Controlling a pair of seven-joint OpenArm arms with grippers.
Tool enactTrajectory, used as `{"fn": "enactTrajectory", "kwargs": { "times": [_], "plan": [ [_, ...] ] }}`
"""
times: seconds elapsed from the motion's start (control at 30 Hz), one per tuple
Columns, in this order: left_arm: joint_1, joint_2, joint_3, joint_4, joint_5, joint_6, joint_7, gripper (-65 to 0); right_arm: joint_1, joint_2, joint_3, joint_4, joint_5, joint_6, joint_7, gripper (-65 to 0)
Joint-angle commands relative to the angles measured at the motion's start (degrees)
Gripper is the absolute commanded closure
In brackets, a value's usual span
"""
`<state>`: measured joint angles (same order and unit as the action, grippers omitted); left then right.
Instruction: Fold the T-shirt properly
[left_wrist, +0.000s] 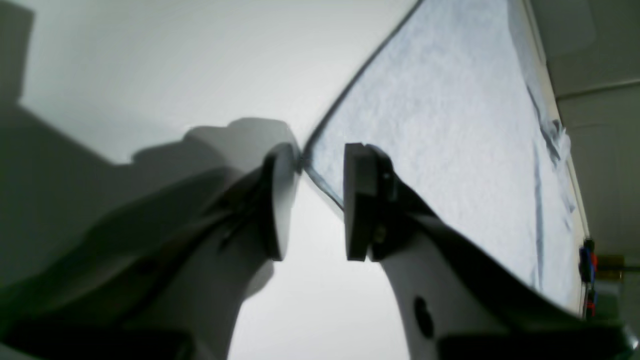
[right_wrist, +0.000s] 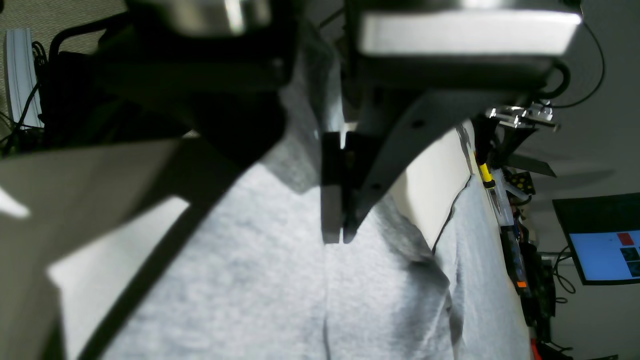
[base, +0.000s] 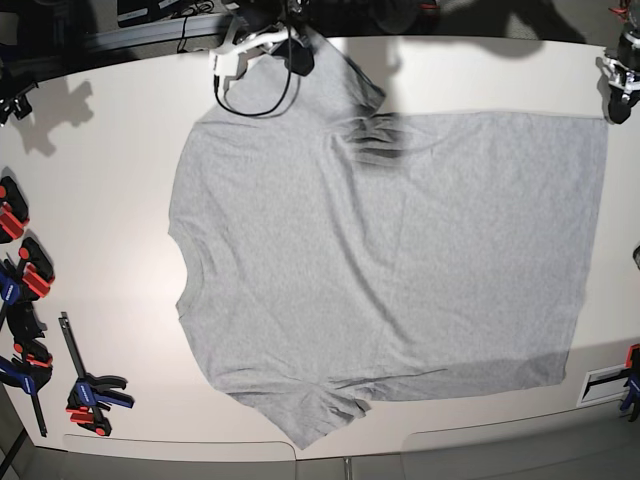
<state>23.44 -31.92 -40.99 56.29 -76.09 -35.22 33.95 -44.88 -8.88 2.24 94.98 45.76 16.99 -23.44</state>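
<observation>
The light grey T-shirt (base: 380, 250) lies spread flat on the white table (base: 100, 150), plain side up, collar toward the left of the base view. My right gripper (base: 285, 40) is at the far edge, shut on the far sleeve. In the right wrist view its jaws (right_wrist: 334, 235) pinch grey T-shirt cloth (right_wrist: 250, 275) that rises between them. My left gripper (base: 618, 85) sits at the far right by the hem corner. In the left wrist view it (left_wrist: 315, 165) stands part open, well above the table. The T-shirt's corner (left_wrist: 450, 125) lies just beyond its fingertips, with nothing between the pads.
Several red, blue and black clamps (base: 25, 270) line the table's left edge, with another clamp (base: 90, 395) at the front left. A black cable (base: 255, 95) loops over the shirt near the right arm. A monitor (right_wrist: 605, 250) stands beyond the table.
</observation>
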Motion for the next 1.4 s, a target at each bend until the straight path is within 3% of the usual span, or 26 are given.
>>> {"fn": "enactTrajectory", "kwargs": {
  "times": [0.0, 0.27, 0.53, 0.6, 0.73, 1.37],
  "plan": [
    [-0.20, -1.44, 0.35, 0.68, -0.94, -1.05, -0.79, -18.0, -0.52, -0.12, -0.02, 0.37, -0.83, -0.39, -0.20, 0.0],
    [-3.37, -1.44, 6.58, 0.66, 0.09, -1.07, 0.11, -20.7, -0.52, -0.12, -0.02, 0.37, -0.83, -0.39, -0.22, 0.0],
    [-4.68, -1.64, 6.71, 0.66, 2.58, -0.35, -1.62, -20.3, -0.55, -0.12, -0.02, 0.37, -0.83, -0.33, -0.24, 0.0],
    [-4.70, -1.64, 6.71, 0.66, 2.56, -0.37, -1.64, -17.4, -0.55, -0.12, -0.02, 0.37, -0.87, 0.15, -0.59, 0.0],
    [-4.66, -1.64, 6.71, 0.66, 2.56, -0.37, -1.57, 0.0, -0.55, -0.12, -0.02, 0.37, -0.87, 2.29, -0.63, 0.0],
    [-2.16, -3.52, 6.54, 0.68, 2.47, -0.42, -2.10, 0.0, -3.04, -0.12, -0.02, 3.45, -5.70, 5.57, -1.88, 0.0]
  ]
}}
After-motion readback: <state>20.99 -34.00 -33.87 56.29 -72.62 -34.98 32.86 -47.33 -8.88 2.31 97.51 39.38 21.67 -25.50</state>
